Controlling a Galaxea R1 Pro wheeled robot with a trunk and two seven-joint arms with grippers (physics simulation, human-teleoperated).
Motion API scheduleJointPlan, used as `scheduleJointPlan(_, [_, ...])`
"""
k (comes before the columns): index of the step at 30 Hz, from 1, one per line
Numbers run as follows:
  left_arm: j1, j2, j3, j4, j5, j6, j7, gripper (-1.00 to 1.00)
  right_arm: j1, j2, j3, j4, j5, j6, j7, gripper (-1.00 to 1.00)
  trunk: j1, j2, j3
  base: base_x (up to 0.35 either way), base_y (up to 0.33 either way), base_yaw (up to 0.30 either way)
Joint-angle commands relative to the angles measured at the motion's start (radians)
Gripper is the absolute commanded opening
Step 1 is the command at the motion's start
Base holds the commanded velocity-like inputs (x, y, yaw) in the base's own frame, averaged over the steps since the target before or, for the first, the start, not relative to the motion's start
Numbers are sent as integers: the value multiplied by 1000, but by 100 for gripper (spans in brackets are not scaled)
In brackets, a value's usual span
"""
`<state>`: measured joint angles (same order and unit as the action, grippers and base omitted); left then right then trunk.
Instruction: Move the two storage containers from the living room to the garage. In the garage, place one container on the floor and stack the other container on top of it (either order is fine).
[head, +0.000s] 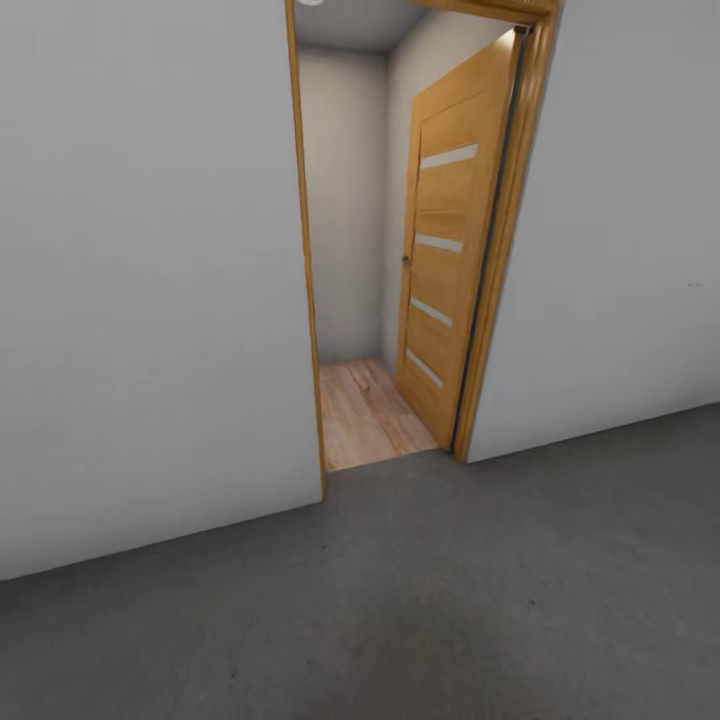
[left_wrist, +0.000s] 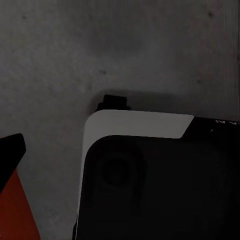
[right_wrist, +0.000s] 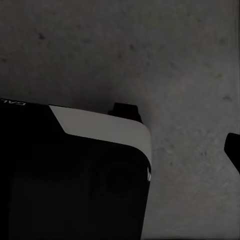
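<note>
Room: you stood on the dark grey concrete floor (head: 430, 600) of the garage, facing a white-grey wall (head: 140, 300).
Doorway: the wooden door (head: 450, 240) stood open inward, and behind it you saw a strip of light wood plank floor (head: 365, 415); the top of the frame was cut off.
Container: one orange-red corner (left_wrist: 15, 210) showed at the edge of the left wrist view, mostly cut off.
Left fingers: a dark tip (left_wrist: 11, 150) lay just above that corner; spread or pinching, you could not tell.
Right fingers: one dark tip (right_wrist: 233, 150) at the edge; state unclear.
Robot base: its black and white body (right_wrist: 75, 175) hid much floor.
</note>
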<state>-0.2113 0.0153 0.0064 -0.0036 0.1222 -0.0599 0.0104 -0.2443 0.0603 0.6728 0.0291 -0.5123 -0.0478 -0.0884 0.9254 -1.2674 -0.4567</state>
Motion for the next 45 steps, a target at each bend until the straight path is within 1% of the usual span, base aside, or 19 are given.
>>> scheduleJointPlan(1, [0, 0, 0, 1, 8, -3, 0, 100, -1, 1, 8, 3, -9, -5, -1, 100, 0, -1, -1, 0, 0, -289])
scheduleJointPlan(33, [0, 0, 0, 1, 8, -3, -1, 100, -1, 1, 8, 3, -9, -6, -1, 100, 0, -1, -1, 1, 0, -288])
scheduleJointPlan(37, [0, 0, 0, 1, 8, -2, -1, 100, -1, 1, 8, 3, -8, -6, -5, 100, 0, -1, -1, 156, 0, -127])
scheduleJointPlan(45, [0, 2, 0, 1, 8, 0, -1, 100, -1, 1, 8, 3, -4, -6, -10, 100, 0, -1, -1, 298, 0, -17])
